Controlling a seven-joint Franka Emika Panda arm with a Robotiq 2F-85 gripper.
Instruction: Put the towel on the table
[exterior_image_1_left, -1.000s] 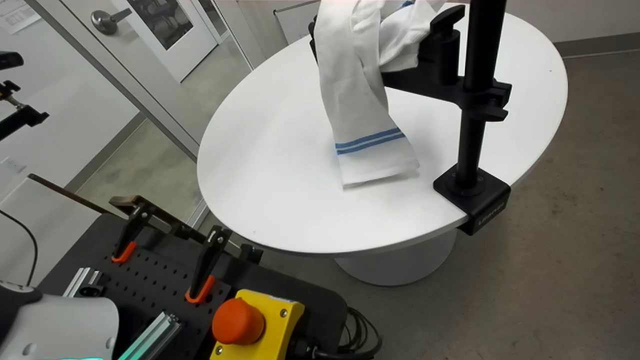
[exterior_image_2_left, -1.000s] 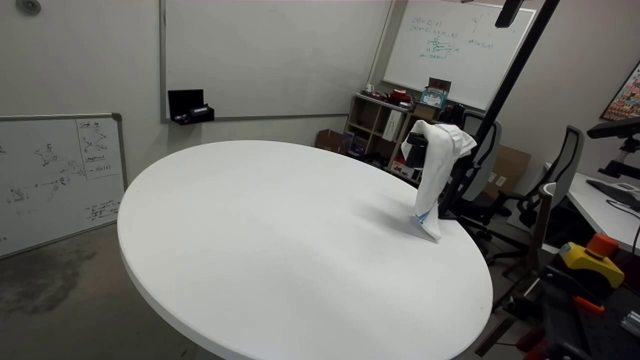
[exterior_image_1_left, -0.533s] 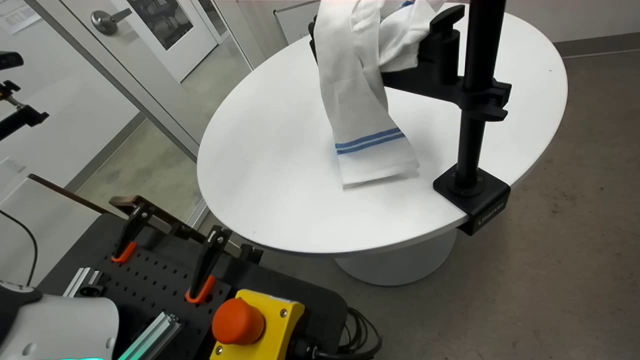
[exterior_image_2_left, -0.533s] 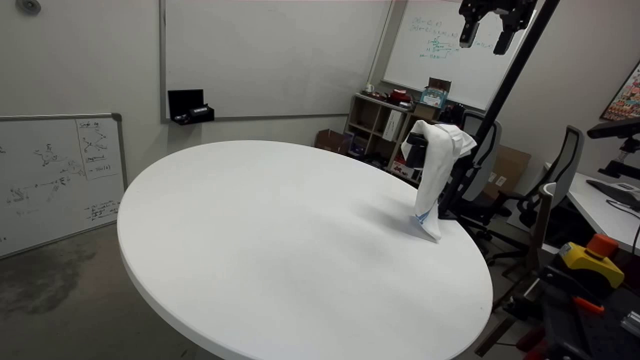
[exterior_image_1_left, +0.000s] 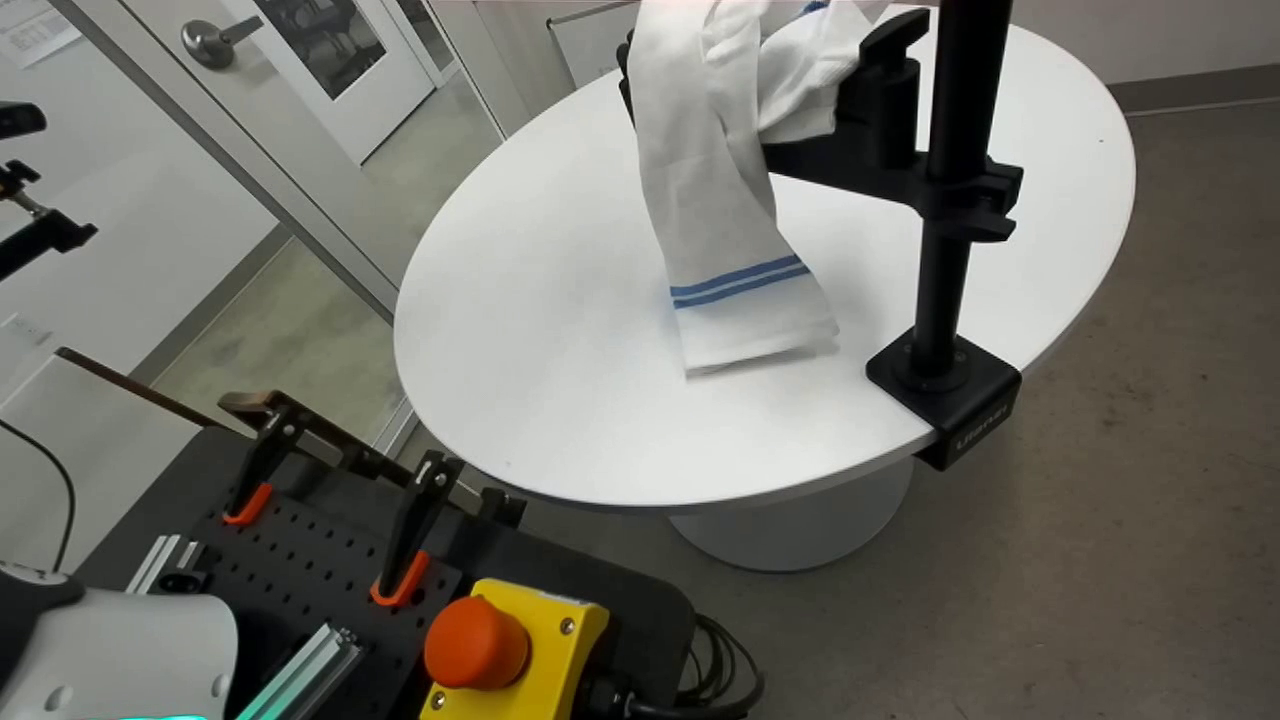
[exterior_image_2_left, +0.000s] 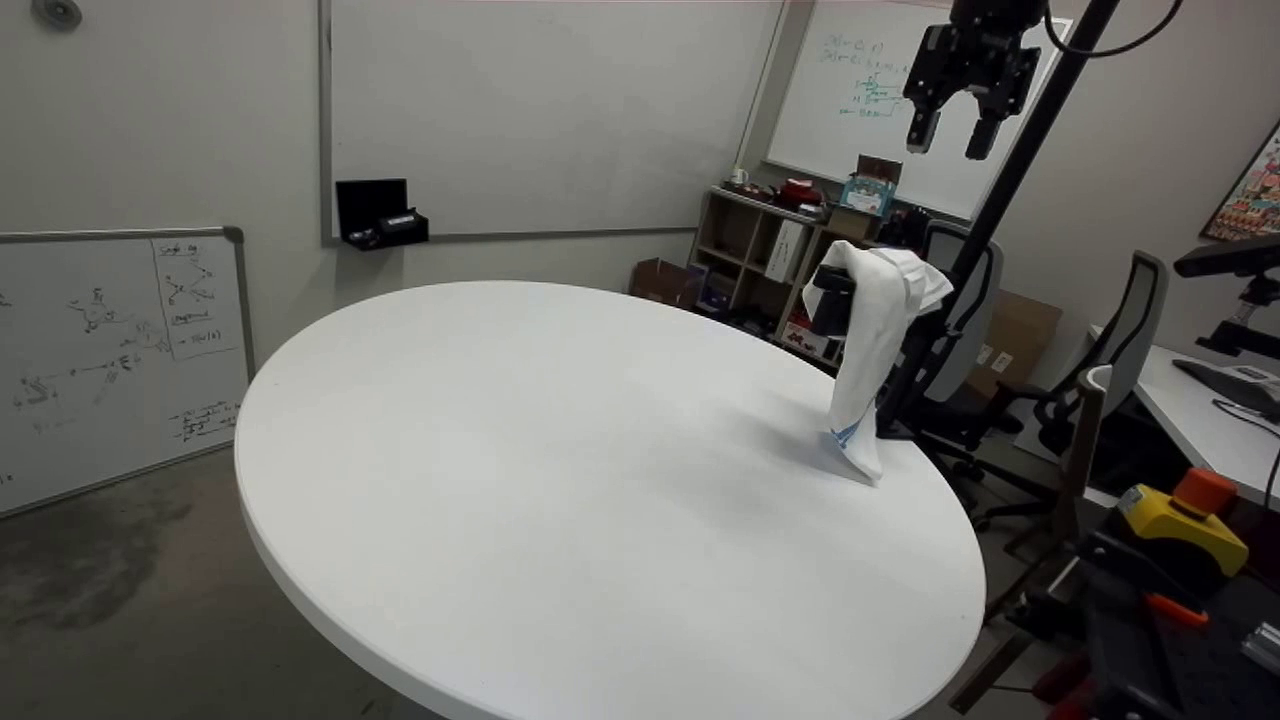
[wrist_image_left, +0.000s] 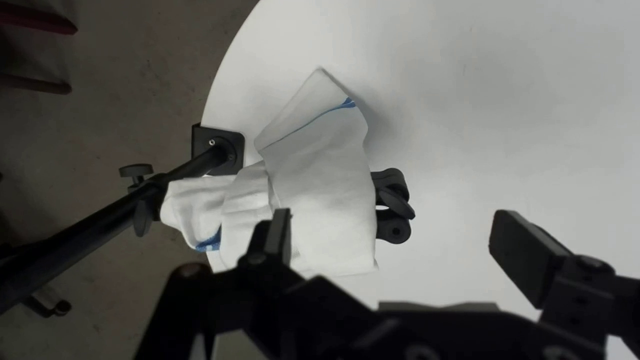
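A white towel with blue stripes hangs draped over the arm of a black stand, in both exterior views (exterior_image_1_left: 715, 190) (exterior_image_2_left: 875, 335). Its lower end reaches down at the white round table (exterior_image_1_left: 540, 350) (exterior_image_2_left: 560, 500). In the wrist view the towel (wrist_image_left: 325, 185) lies over the stand's arm, left of centre, with the table (wrist_image_left: 500, 125) below. My gripper (exterior_image_2_left: 952, 140) is open and empty, high above the towel in an exterior view. In the wrist view the open gripper (wrist_image_left: 392, 225) has its left finger over the towel and its right finger over bare table.
The black stand (exterior_image_1_left: 945, 270) (exterior_image_2_left: 1032, 140) (wrist_image_left: 75, 245) is clamped at the table's edge, its pole rising beside the towel. A yellow box with a red button (exterior_image_1_left: 515, 650) sits on the black cart. Chairs and shelves (exterior_image_2_left: 760, 240) stand behind the table.
My gripper has come down into an exterior view from the top edge, moving down and slightly left toward the towel, with its fingers apart. The towel has not moved.
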